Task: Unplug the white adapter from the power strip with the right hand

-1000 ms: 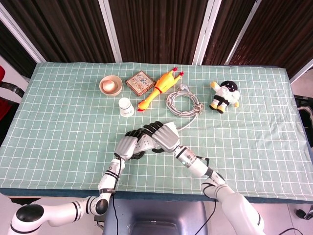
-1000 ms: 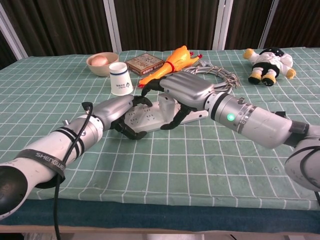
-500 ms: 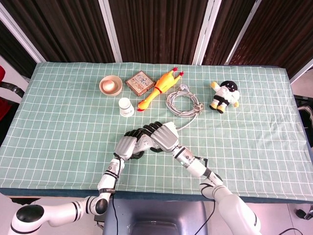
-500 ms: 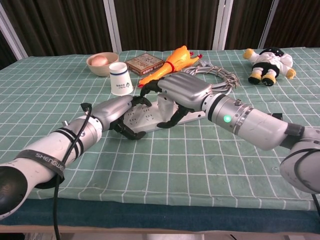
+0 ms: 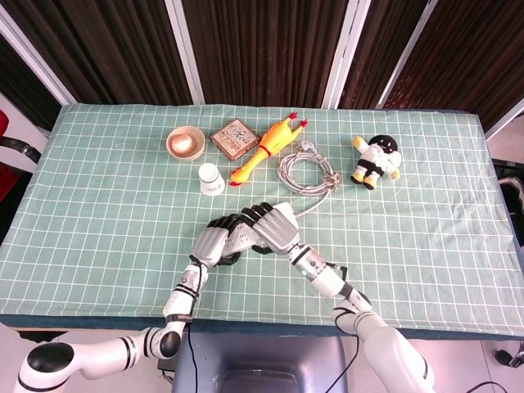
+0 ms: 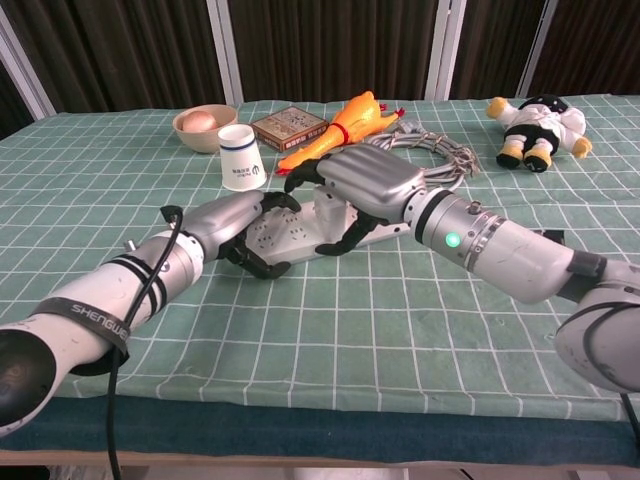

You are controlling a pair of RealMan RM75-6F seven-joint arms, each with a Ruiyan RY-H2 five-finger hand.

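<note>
A bowl [image 5: 186, 142] near the table's [image 5: 98, 205] far edge, left of centre, holds an egg [image 5: 185, 142]. Just right of it lies a flat box [image 5: 234, 137], and nearer the front a paper cup [image 5: 211, 178] stands upside down, so nothing can be seen inside it. A rubber chicken [image 5: 266, 150] lies slantwise beside the box, its beak close to the cup. Right of the chicken sits a coiled cable [image 5: 309, 173], and further toward the right edge a doll [image 5: 377, 161] lies on its back.

The strip [image 6: 290, 229] lies near the middle of the front half of the table, its cord running back to the coil. The left hand [image 6: 245, 225] rests on its left end, dark fingers curled down over the far edge and gripping it. The right hand [image 6: 360, 190] lies over the right part of the strip, fingers bent down around the adapter [image 6: 327, 209], which shows as a white block under the palm, standing in the strip. Whether the fingers actually clamp the adapter cannot be told, since the palm hides the contact in both views. The two hands nearly touch above the strip. The chicken and cup lie just beyond them, apart from both hands.
</note>
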